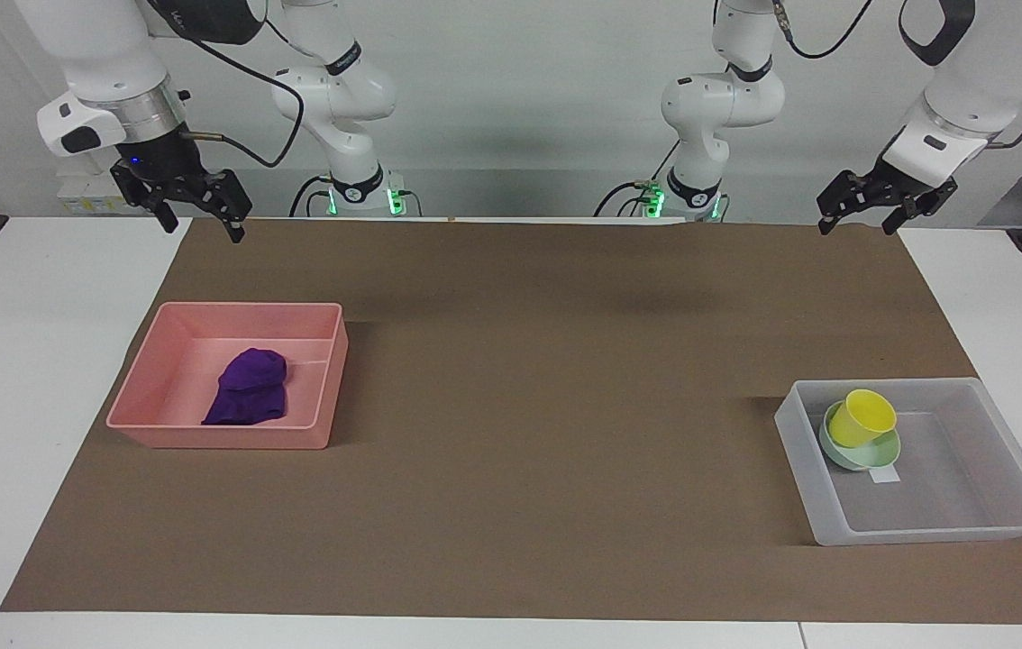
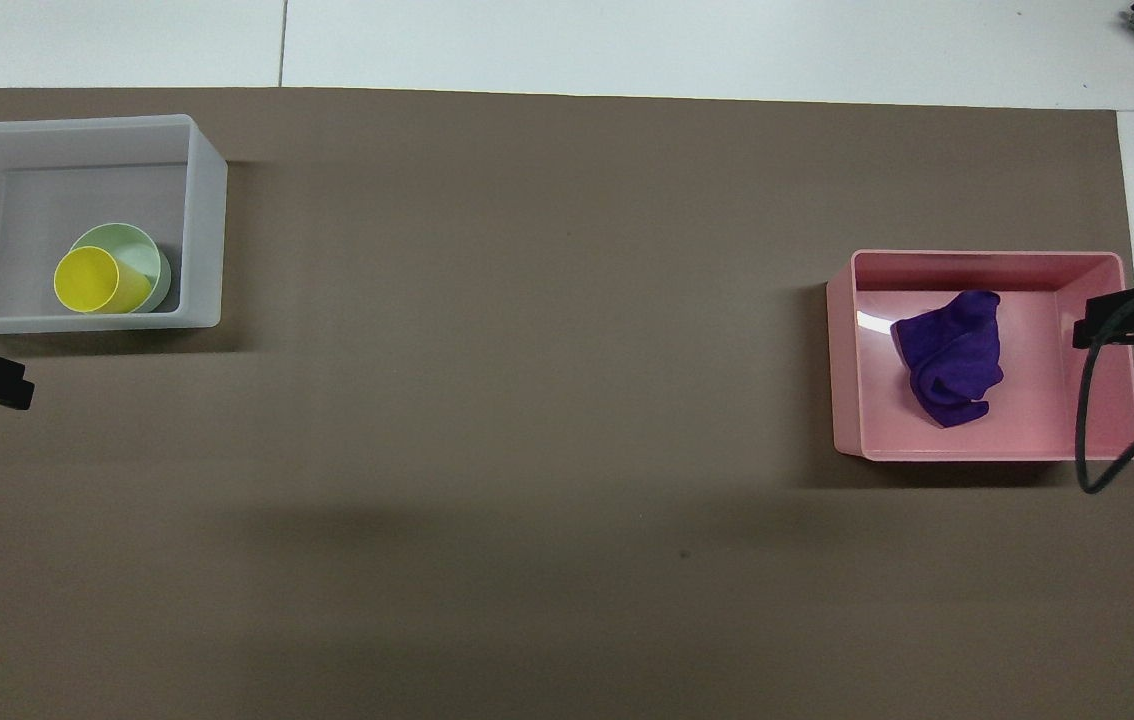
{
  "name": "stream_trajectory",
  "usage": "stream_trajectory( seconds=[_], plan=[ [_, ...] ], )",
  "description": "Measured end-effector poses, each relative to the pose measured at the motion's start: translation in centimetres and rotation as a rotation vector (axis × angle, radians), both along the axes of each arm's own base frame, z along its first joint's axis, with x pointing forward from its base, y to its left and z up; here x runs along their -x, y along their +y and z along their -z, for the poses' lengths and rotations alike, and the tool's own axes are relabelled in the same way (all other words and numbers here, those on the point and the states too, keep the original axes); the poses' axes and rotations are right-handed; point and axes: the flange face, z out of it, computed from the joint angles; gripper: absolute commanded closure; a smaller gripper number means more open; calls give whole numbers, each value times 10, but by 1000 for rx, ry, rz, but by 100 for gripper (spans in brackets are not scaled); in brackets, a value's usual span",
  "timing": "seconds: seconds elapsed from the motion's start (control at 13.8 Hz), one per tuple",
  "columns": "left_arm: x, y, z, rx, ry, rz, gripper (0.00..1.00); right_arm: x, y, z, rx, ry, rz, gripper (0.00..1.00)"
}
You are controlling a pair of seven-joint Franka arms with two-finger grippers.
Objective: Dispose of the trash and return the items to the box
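The purple wad of trash [image 1: 247,388] lies in the pink tray [image 1: 214,439]; both also show in the overhead view, the wad [image 2: 949,357] in the tray [image 2: 987,452]. The yellow cup [image 1: 862,417] leans tilted in the mint-green bowl [image 1: 867,458], inside the clear-grey box [image 1: 926,534]. The overhead view shows the cup [image 2: 92,280], the bowl [image 2: 142,245] and the box [image 2: 207,220] too. My left gripper [image 1: 857,223] is open and empty, raised over the mat's edge at the left arm's end. My right gripper [image 1: 202,225] is open and empty, raised over the mat's corner at the right arm's end.
A brown mat [image 1: 547,379] covers most of the white table. A small white label [image 1: 884,475] lies on the box floor beside the bowl. A black cable [image 2: 1087,420] hangs from the right wrist over the pink tray's edge.
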Motion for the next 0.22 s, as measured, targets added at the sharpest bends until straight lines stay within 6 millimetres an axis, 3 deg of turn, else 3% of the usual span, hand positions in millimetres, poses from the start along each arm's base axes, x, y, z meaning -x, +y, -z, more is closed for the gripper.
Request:
stream_trajectory(
  seconds=[0.22],
  plan=[
    [0, -1, -1, 3, -2, -10, 0, 0, 0, 0, 0, 0, 0, 0]
  ],
)
